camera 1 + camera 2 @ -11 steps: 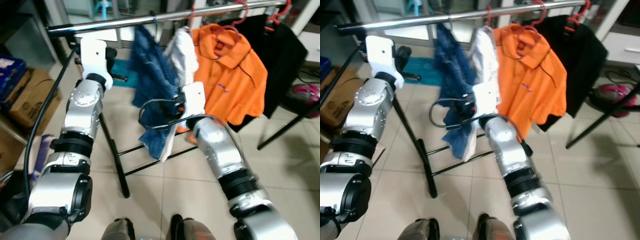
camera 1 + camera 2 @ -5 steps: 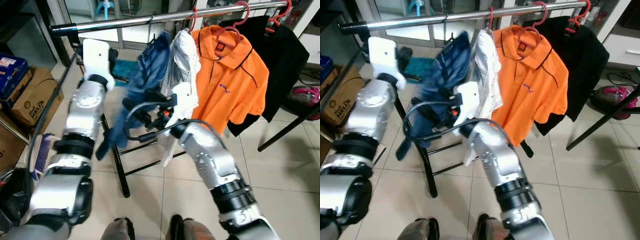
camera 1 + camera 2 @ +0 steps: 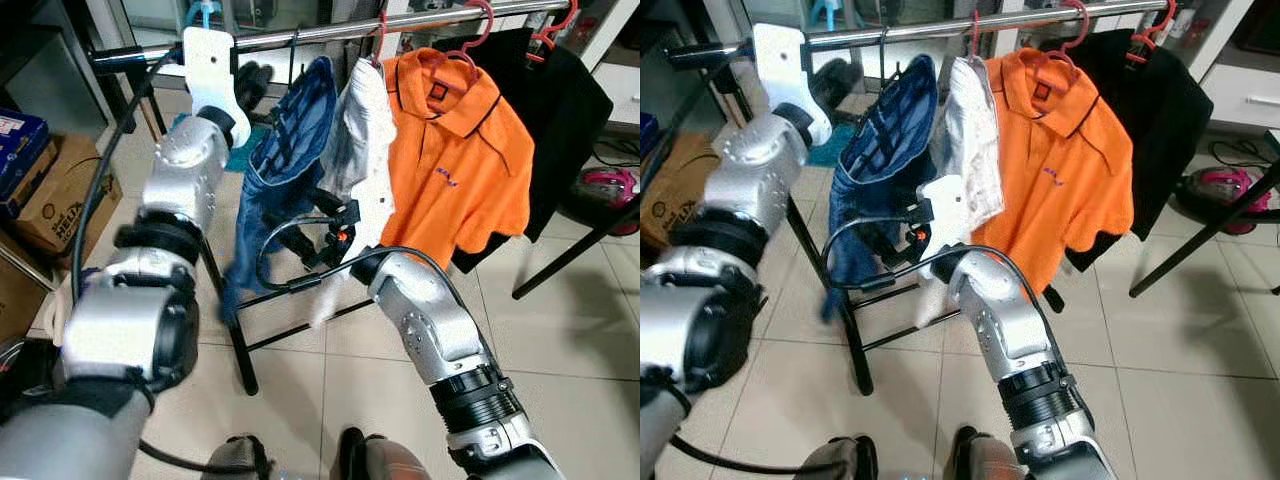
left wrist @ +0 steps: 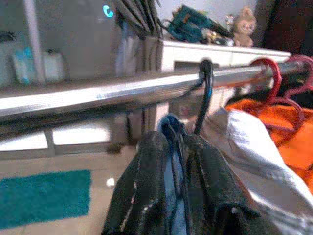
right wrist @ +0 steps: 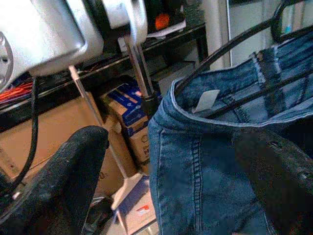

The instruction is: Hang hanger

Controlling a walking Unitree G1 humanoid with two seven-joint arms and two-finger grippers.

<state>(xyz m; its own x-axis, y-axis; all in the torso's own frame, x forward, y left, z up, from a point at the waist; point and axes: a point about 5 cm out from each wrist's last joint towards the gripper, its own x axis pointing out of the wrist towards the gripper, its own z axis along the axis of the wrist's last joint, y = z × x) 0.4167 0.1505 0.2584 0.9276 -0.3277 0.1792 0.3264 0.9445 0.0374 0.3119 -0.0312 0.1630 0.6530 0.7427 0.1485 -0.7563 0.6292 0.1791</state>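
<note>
The left hand (image 4: 171, 171) is reaching up just under the rail (image 4: 98, 95), its two fingers (image 4: 142, 191) slightly apart, just short of the black hanger (image 4: 205, 93). The hanger's hook is curving over the rail just beyond that hand, so the hanger seems already seated, though the hand is not gripping it. The denim garment (image 3: 285, 170) is draping down from the hanger below the hand, its waistband spread along the hanger's bars.

The right hand (image 5: 181, 166) is sitting lower, in front of the denim, its fingers (image 5: 63, 171) standing wide apart with the waistband between them and nothing clamped; this looks like support for the cloth rather than a hold.

Beyond the denim, away from the left hand, a white garment (image 3: 362, 130), an orange polo shirt (image 3: 465, 150) and a black garment (image 3: 560, 90) are hanging on red hangers along the same rail. The rack is standing on a pale tiled floor (image 3: 570, 360), with cardboard boxes (image 3: 55, 195) off to the left arm's side.
</note>
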